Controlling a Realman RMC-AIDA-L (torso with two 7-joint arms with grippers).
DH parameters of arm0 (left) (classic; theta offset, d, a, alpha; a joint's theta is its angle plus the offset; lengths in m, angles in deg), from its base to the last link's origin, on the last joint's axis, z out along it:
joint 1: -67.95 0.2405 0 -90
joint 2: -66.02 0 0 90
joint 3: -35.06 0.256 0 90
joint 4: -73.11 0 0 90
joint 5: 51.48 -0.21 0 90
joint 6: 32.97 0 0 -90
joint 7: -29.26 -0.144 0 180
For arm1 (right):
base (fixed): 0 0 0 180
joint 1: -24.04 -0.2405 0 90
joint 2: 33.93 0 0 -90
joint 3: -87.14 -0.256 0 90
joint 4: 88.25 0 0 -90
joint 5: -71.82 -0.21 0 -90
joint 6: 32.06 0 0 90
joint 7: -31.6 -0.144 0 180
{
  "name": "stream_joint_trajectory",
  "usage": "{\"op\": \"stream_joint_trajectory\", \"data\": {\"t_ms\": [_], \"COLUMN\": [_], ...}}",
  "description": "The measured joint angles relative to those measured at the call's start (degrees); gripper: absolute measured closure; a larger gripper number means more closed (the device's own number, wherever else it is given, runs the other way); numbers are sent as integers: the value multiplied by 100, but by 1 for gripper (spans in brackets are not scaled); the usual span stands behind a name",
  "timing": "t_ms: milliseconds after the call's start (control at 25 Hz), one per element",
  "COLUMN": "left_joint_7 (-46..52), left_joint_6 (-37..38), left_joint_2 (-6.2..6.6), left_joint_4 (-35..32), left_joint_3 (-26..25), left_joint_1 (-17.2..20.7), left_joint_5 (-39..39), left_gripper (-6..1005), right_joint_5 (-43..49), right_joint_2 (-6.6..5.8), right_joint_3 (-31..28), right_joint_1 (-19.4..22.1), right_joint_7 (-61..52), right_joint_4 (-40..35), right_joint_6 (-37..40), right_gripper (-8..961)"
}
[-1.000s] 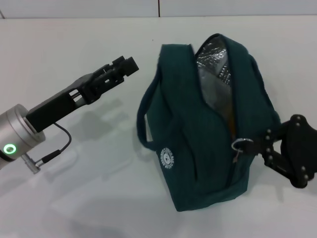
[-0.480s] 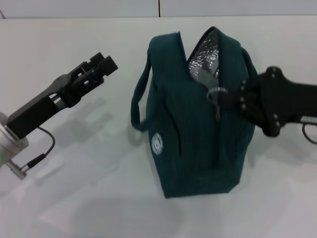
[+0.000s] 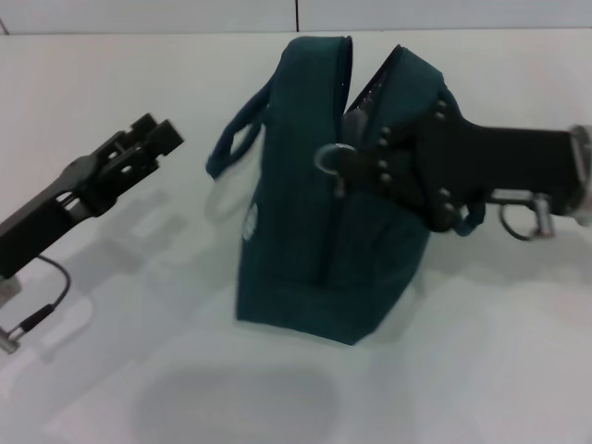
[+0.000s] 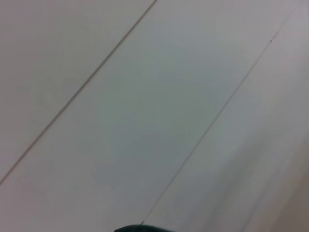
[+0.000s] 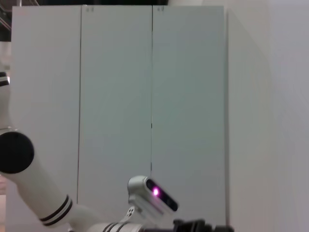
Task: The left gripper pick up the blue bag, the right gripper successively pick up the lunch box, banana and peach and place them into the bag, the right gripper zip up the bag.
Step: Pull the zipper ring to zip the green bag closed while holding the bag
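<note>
The step in hand looks like the last one, zipping up: the bag stands on the white tabletop at the centre of the head view, tipped a little toward 10 o'clock, and only a narrow slit of its opening shows near its top edge at about 12 o'clock. The lunch box, banana and peach are nowhere on the tabletop, so they are judged to be inside, though the bag's interior is hidden. The right gripper reaches in from 3 o'clock, level across the bag's upper half, and its tip sits at the ring pull; the jaws look drawn together on that ring or on the tab just behind it, with no gap visible between them, though the exact contact is hard to make out against the dark cloth. The next move, by this reading, calls for carrying the pull on along the zip line to the far end of the slit while keeping the bag from sliding or toppling, since nothing steadies it. The left gripper hangs over the tabletop at 9 o'clock, well apart from the bag and its handle; its jaws stand fully open and hold nothing. The left wrist view shows only a sliver of the bag at its bottom edge; the right wrist view doesn't show the bag.
</note>
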Motion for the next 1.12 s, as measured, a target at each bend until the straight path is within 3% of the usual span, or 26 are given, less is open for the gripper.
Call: {"op": "stream_joint_trajectory", "data": {"t_ms": [200,600,760,1120], "left_joint_7": [-1,-179,-232,-182], "left_joint_6": [4,42,90,144], "left_joint_2": [127,169,165,5], "left_joint_4": [-210,-901,-917,-875], "left_joint_3": [32,62,69,83], "left_joint_1": [235,493,378,-67], "left_joint_5": [-33,-765,-975,-1173], "left_gripper": [112,113,113,114], "right_joint_5": [-199,-486,-595,-644], "right_joint_2": [-4,0,-5,-1], "right_joint_3": [493,586,595,683], "right_joint_1": [-229,-156,-153,-207], "right_joint_7": [-70,-103,-103,-103], "right_joint_4": [2,120,141,142], "right_joint_6": [-384,-528,-529,-624], "right_gripper": [938,934,932,929]}}
